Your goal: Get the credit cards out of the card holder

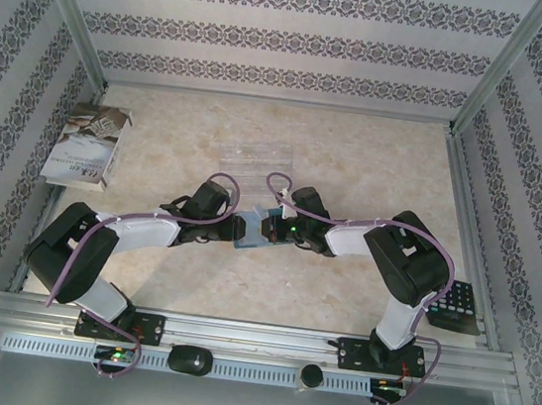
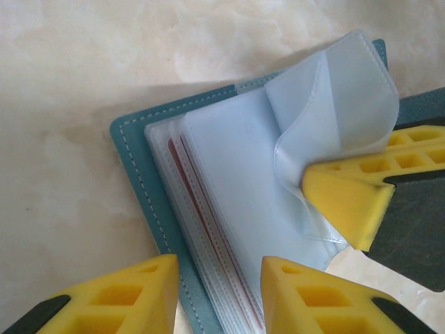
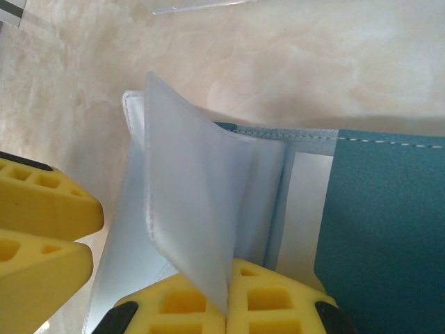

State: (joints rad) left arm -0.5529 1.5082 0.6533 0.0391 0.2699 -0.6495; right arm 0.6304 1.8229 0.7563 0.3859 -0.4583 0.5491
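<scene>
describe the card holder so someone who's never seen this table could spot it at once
On the beige table, look at the middle, where the left gripper and right gripper meet. The card holder lies flat between them, nearer the bases than the clear plastic tray. It is the only teal thing, white-stitched, with clear sleeves fanned open, unlike the white booklet or black calculator.

A white rectangular paper booklet [image 1: 86, 145] lies at the far left of the pale marbled beige tabletop [image 1: 376, 166]. A clear transparent plastic tray [image 1: 257, 156] sits far, about centre. A black rectangular calculator [image 1: 457, 307] rests at the near right edge. Striped, dark-patterned wallpaper walls [image 1: 273, 38] enclose the left, far and right sides.
</scene>
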